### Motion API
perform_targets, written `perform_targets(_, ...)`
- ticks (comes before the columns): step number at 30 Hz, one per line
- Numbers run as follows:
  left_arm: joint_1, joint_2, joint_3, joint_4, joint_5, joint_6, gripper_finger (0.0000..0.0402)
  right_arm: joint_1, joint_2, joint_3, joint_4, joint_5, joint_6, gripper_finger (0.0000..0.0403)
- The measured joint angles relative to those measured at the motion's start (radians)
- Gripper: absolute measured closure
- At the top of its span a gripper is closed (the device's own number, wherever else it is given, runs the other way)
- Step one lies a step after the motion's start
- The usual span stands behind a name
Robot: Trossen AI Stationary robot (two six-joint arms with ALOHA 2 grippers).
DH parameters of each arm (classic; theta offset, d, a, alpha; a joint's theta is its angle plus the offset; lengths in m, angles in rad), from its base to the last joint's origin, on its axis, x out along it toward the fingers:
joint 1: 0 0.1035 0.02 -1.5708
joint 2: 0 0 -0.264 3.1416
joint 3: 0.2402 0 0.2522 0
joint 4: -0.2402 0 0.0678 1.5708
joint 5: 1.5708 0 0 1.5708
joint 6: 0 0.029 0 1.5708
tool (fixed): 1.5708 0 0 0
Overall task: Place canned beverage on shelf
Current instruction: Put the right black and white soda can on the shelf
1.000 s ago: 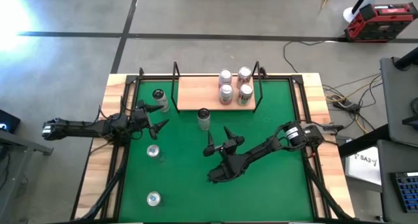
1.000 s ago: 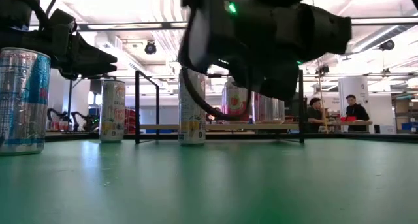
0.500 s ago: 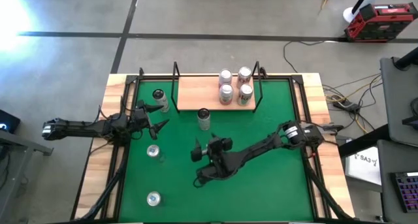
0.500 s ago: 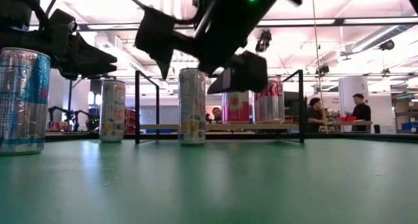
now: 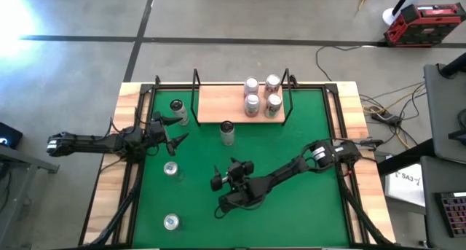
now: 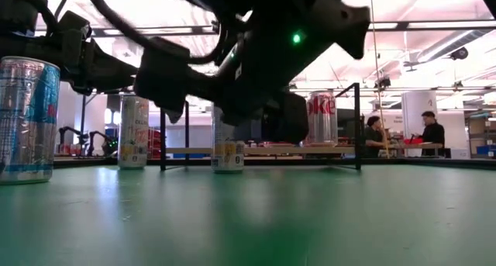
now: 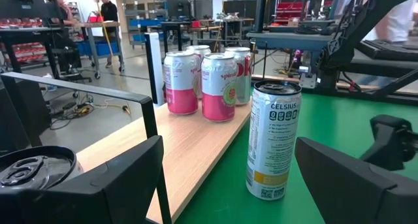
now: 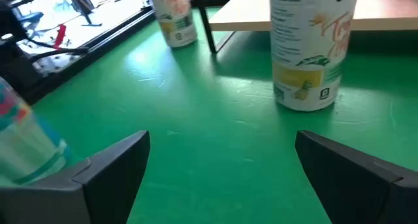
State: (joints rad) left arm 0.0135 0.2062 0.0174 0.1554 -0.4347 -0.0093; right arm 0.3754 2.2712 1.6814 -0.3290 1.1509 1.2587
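Your right gripper (image 5: 227, 177) hangs over the middle of the green mat (image 5: 306, 126), its arm reaching in from the right edge of the table, and its two fingers stand wide apart with nothing between them. Straight ahead of it, in its wrist view, you see the white can (image 8: 312, 48) standing upright on the mat just in front of the shelf (image 5: 218, 104); from above, that same white can (image 5: 227, 133) sits near the shelf's front edge, apart from your gripper. Your left gripper (image 5: 173, 130) waits at the left side of the mat, fingers apart and empty, with a second can (image 5: 177, 111) upright just beside it at the shelf's left end, outside the black post. Four cans (image 5: 262, 95) already stand clustered on the right half of the wooden board, close together. Two more cans remain on the mat: a blue and silver can (image 5: 170, 168) in front of your left gripper, and another one (image 5: 170, 221) near the front edge. In the low view the right arm fills the upper middle of the picture and partly hides the white can behind it, while the blue and silver can (image 6: 27, 119) stands large at the left. A person (image 6: 431, 134) stands in the room beyond the table.
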Motion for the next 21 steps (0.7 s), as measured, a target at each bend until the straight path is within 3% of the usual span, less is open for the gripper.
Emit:
perform_targets(4,0.000,0.001,0.000,0.001,0.000,0.000,0.0070,-0.003,-0.014,0.000,0.002,0.002,-0.046,0.0029)
perform_targets(7,0.000,0.002,0.000,0.000,0.000,0.000,0.0070,-0.008,-0.016,0.000,0.070,-0.008,-0.181,0.0029)
perform_targets(14,0.000,0.002,0.000,0.000,0.000,0.000,0.0070,-0.046,-0.016,0.000,0.388,-0.198,-0.542,0.0029)
perform_targets(18,0.000,0.002,0.000,0.000,0.000,0.000,0.0070,-0.062,-0.017,0.000,0.524,-0.305,-0.623,0.0029)
perform_targets(21,0.000,0.002,0.000,0.000,0.000,0.000,0.0070,-0.062,-0.018,0.000,0.565,-0.291,-0.628,0.0029)
